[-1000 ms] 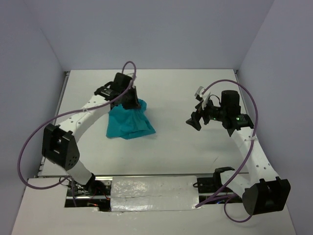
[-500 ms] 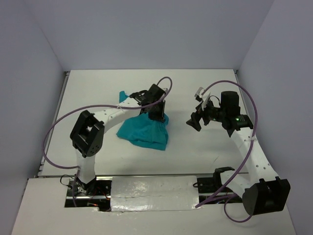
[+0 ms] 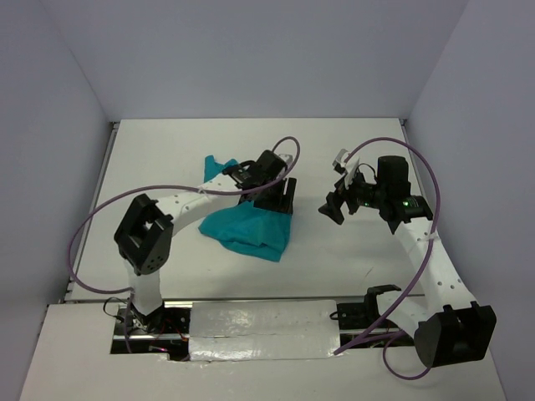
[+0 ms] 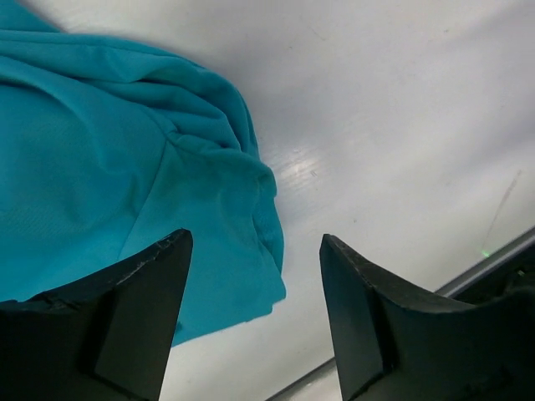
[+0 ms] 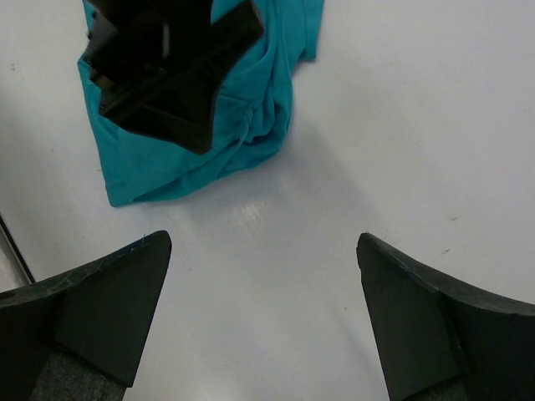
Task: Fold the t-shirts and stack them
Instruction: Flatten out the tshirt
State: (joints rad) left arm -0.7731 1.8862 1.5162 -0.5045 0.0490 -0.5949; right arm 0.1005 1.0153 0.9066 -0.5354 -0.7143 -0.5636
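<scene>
The teal t-shirt (image 3: 247,230) is lying in a crumpled heap on the table (image 3: 351,150), just beneath and to the near-left of the left gripper (image 3: 280,196), whose fingers are standing apart above the cloth's edge, gripping nothing. The right gripper (image 3: 330,209) is hovering a little way to the right of the left gripper, its fingers spread wide and empty. By my judgement the work is barely getting started, with flattening, folding and stacking all waiting.
</scene>
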